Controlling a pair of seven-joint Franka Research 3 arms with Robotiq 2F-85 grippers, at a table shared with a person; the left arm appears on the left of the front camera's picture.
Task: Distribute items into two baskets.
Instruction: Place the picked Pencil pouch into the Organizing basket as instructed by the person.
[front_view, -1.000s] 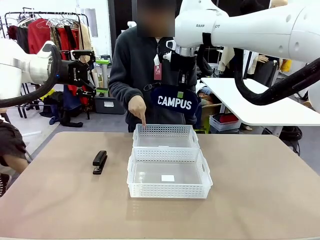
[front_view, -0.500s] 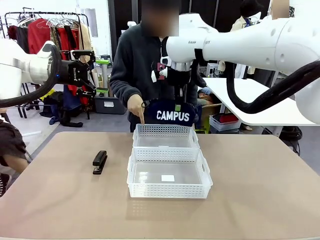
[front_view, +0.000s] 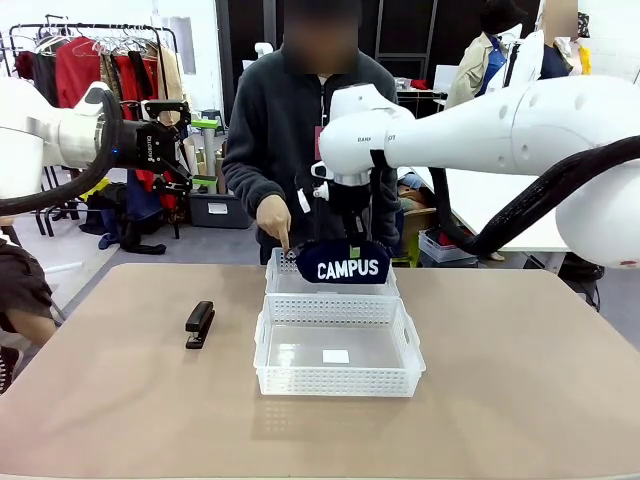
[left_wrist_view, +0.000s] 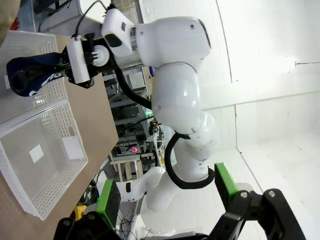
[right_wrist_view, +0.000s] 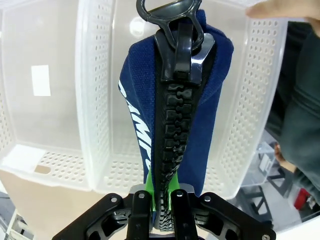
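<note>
The right gripper is closed on the blue pouch, pinching it by the zip seam along its top edge; the right wrist view shows the green pads clamped on the zip teeth. The pouch hangs below the jaws over the far basket, its lower edge about level with the rim. Whether it touches the plastic I cannot tell. A person's hand points a finger down at that basket's left corner.

The pouch looks soft and light. It sags and may swing, so the zip seam is a sound place to hold it, being the firmest part. Let go low inside the basket, it should slump flat and not bounce.

The near basket holds nothing but a white sticker on its floor. The stapler lies on the table, well left of both baskets. It looks small, stiff and smooth, probably heavy for its size, and is best taken across its narrow sides near the middle.

The left gripper hangs high at the left, jaws spread wide, holding nothing
</note>
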